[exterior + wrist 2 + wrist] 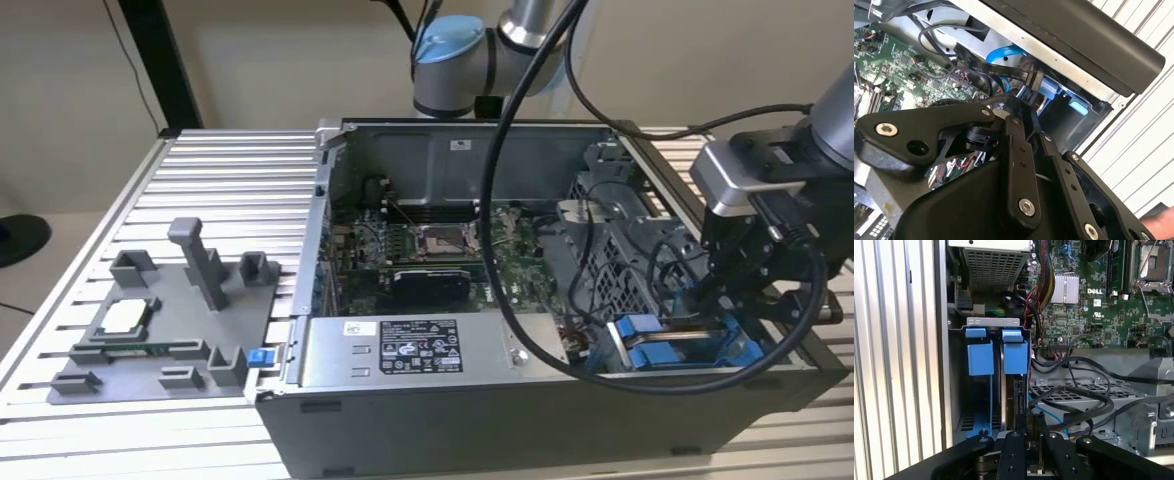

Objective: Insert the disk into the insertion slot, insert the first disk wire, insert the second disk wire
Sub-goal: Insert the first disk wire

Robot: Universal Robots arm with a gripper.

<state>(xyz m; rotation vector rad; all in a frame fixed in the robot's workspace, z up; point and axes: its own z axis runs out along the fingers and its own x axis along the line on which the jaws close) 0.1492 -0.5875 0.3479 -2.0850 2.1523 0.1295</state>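
Disk [1015, 359] sits in the insertion slot [993, 321]; my gripper [1030, 424] pinches a black plug [1034, 79] right by the disk.

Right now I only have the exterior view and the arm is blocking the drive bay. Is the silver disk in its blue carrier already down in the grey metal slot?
Observer: It looks so. In the first wrist view, the silver-grey disk in its blue plastic carrier sits down inside the grey metal insertion slot, beside a second blue carrier tab.
Operator: Where is the gripper aimed?
Observer: In the second wrist view, the black gripper points at a black flat-cable connector close ahead of it. I cannot tell whether they touch.
Operator: Any other wire there?
Observer: A bright blue flat cable loops just beyond that connector.
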